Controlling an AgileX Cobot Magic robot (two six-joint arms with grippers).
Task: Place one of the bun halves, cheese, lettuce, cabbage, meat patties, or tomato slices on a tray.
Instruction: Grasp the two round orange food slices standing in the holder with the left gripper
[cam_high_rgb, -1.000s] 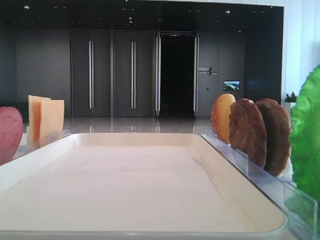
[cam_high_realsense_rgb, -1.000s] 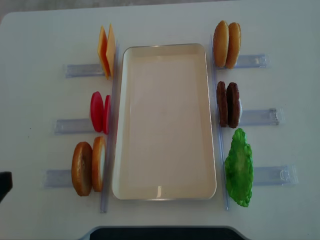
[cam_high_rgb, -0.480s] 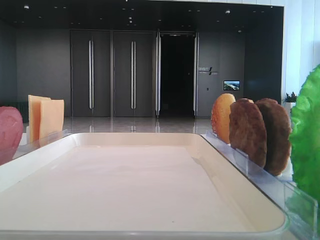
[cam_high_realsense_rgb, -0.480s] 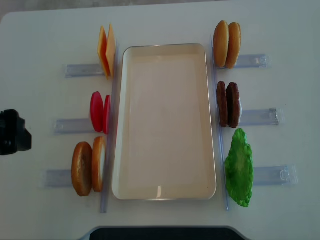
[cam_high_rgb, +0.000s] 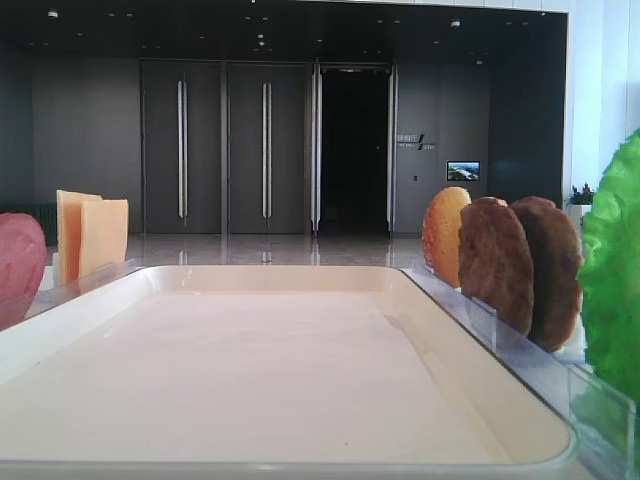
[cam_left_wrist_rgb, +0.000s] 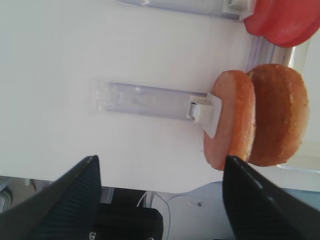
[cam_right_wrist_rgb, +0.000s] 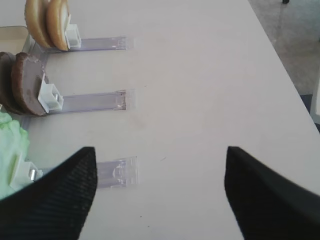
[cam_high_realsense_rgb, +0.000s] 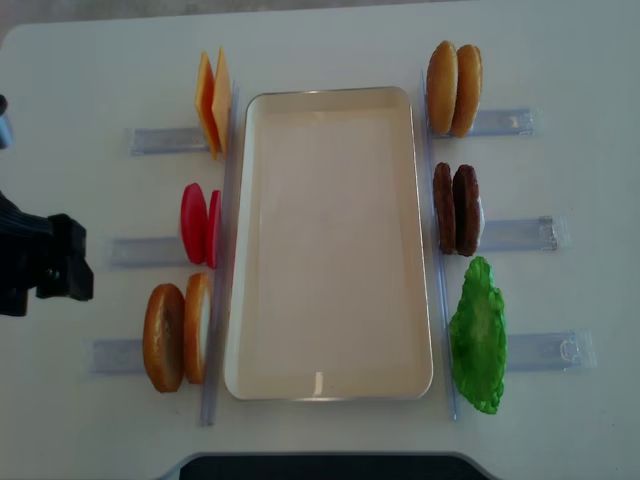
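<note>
The cream-white tray (cam_high_realsense_rgb: 330, 240) lies empty in the middle of the table. On its left stand cheese (cam_high_realsense_rgb: 212, 100), tomato slices (cam_high_realsense_rgb: 198, 224) and two bun halves (cam_high_realsense_rgb: 175, 335). Orange-golden buns (cam_high_realsense_rgb: 453, 88), meat patties (cam_high_realsense_rgb: 456, 208) and lettuce (cam_high_realsense_rgb: 477, 335) stand on its right. My left gripper (cam_high_realsense_rgb: 70, 272) hovers left of the tomato and buns. It is open (cam_left_wrist_rgb: 160, 200), with the bun halves (cam_left_wrist_rgb: 235, 120) ahead to its right and nothing between its fingers. My right gripper (cam_right_wrist_rgb: 160, 195) is open over bare table, right of the patties (cam_right_wrist_rgb: 25, 85) and lettuce (cam_right_wrist_rgb: 10, 145).
Clear plastic racks (cam_high_realsense_rgb: 160, 140) (cam_high_realsense_rgb: 520, 232) hold each food pair upright and stick out sideways from the tray. The table's right edge (cam_right_wrist_rgb: 285, 75) runs close to the right gripper. A rack end (cam_right_wrist_rgb: 117, 172) lies just inside its left finger.
My left gripper has come in from the lower left edge of the overhead view, moving up and rightward toward the tomato and bun racks. The food and tray have not moved.
</note>
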